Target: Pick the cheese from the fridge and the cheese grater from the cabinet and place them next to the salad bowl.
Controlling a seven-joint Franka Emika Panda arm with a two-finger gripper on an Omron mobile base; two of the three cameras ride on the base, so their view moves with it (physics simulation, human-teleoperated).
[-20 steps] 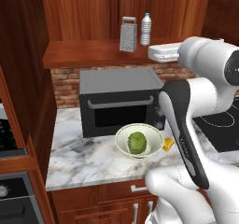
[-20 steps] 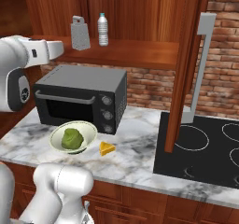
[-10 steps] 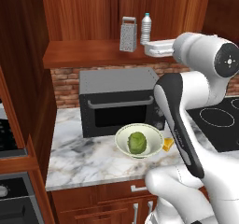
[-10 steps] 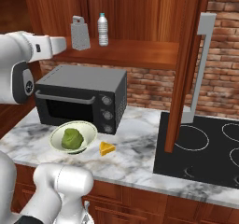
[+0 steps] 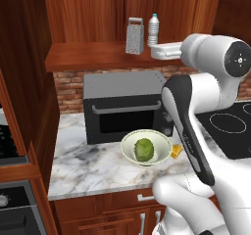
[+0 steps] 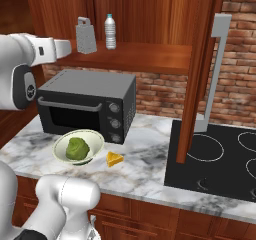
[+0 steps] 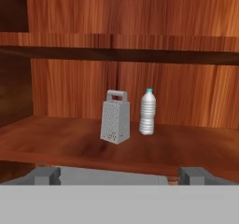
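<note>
Cheese grater (image 7: 115,117) upright, handle up, on cabinet shelf (image 7: 70,143)

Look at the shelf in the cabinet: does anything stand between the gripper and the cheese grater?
Nothing visible does. In the hand view the cheese grater stands upright on the cabinet shelf straight ahead of the open gripper, bare wood between. The water bottle stands beside the grater, off the approach line.
</note>
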